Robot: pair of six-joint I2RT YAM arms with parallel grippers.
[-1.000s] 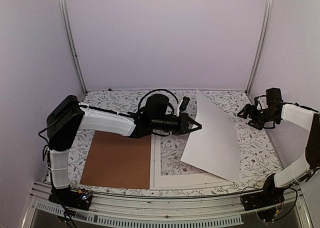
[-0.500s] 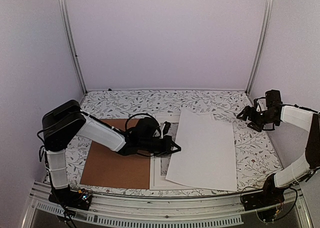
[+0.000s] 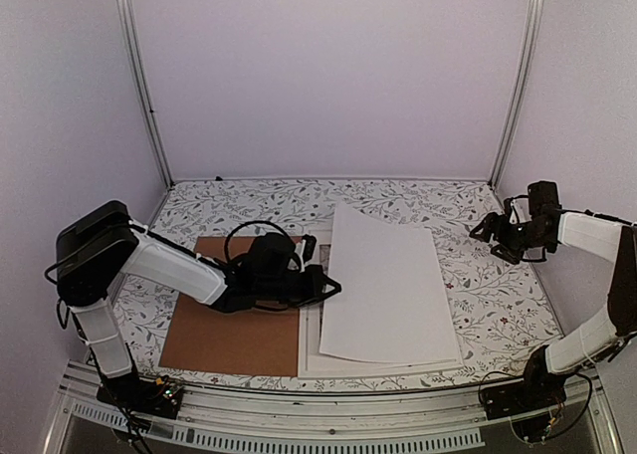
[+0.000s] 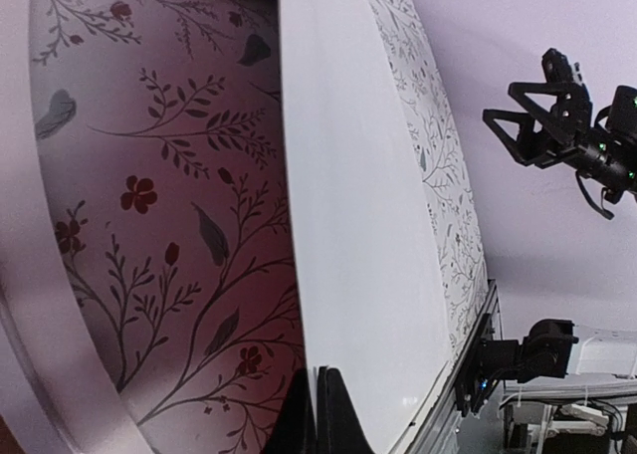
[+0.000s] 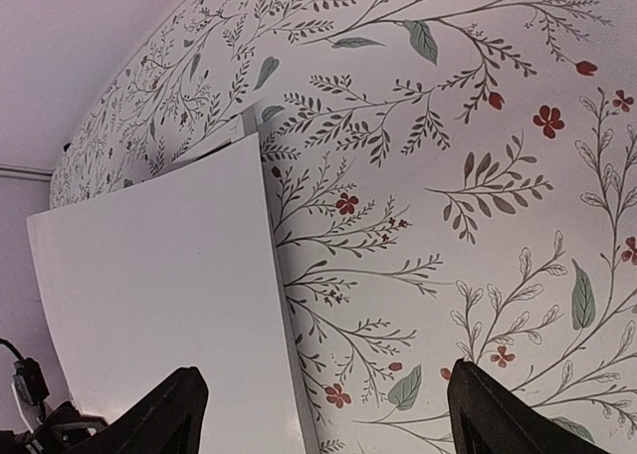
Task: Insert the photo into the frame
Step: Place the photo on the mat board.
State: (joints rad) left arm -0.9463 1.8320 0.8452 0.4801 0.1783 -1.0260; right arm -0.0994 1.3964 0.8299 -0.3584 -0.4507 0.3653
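Observation:
The photo (image 3: 383, 285) shows only its plain white back and lies tilted low over the frame (image 3: 311, 346), whose thin white border shows along the photo's left and near edges. My left gripper (image 3: 323, 285) is shut on the photo's left edge. In the left wrist view the fingertips (image 4: 318, 404) pinch the sheet (image 4: 358, 205), and a red tint falls on the pane beneath it beside the frame's white border (image 4: 40, 315). My right gripper (image 3: 495, 230) is open and empty, off to the far right of the photo (image 5: 159, 295). Its jaws stand wide apart (image 5: 318, 404).
A plain brown backing board (image 3: 234, 320) lies flat to the left of the frame, under my left arm. The floral tablecloth (image 3: 488, 295) covers the table. Metal rails run along the near edge (image 3: 328, 414), and white walls close in the back and sides.
My left gripper moved left and down with the photo. The sheet went from standing steeply raised to lying nearly flat over the frame. The right arm barely moved.

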